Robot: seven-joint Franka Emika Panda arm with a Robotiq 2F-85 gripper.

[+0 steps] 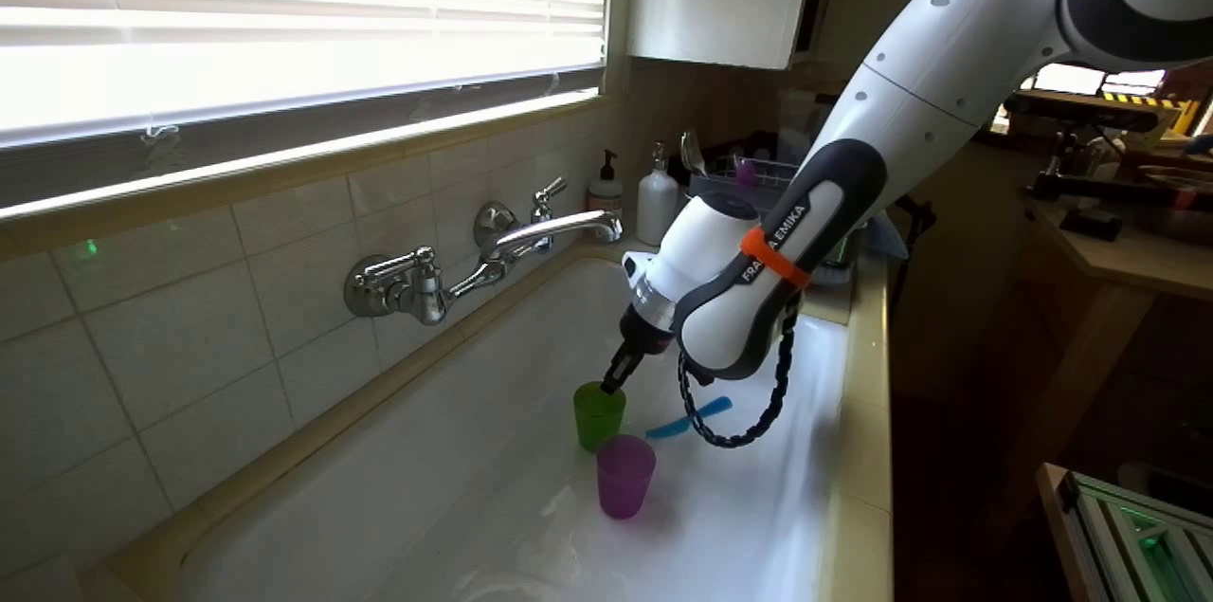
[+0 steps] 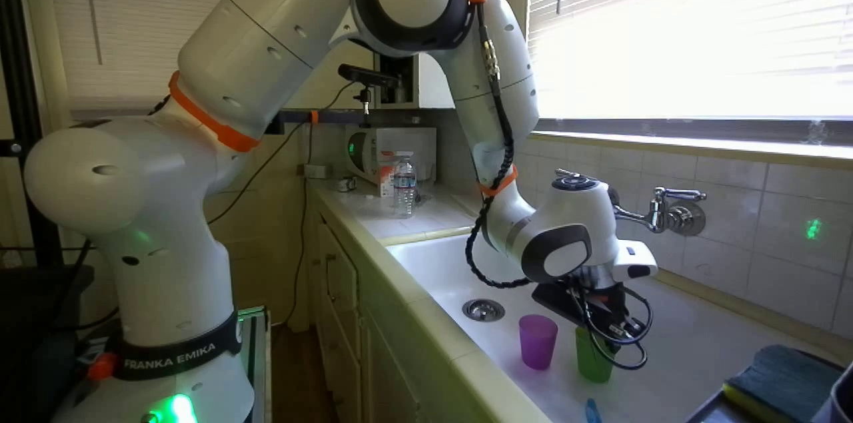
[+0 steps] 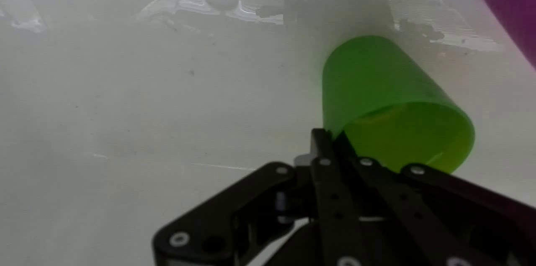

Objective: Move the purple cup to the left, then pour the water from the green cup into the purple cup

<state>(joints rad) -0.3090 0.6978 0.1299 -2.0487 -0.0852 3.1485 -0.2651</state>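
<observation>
The green cup (image 3: 372, 77) is pinched at its rim by the gripper (image 3: 332, 135); the purple cup (image 1: 625, 479) is situated beside it in the sink (image 1: 455, 469). Spillage on tilting could be caused by swivelling in this one-sided hold.

In one sink (image 1: 426, 460) I count two cups, namely one green cup (image 1: 599, 420) and one purple cup (image 1: 625, 479). In the same sink there is one blue utensil (image 1: 673, 428) and one drain (image 2: 484, 310). There is one faucet (image 1: 566, 225), which has two handles (image 1: 398, 264). Of pump bottles (image 1: 657, 207) there are two, and there is one clear bottle (image 2: 404, 188). Further I count one microwave (image 2: 420, 146), one robot arm (image 1: 919, 90) and one gripper (image 3: 333, 135). In an exterior view there are two window blinds (image 2: 693, 43).
</observation>
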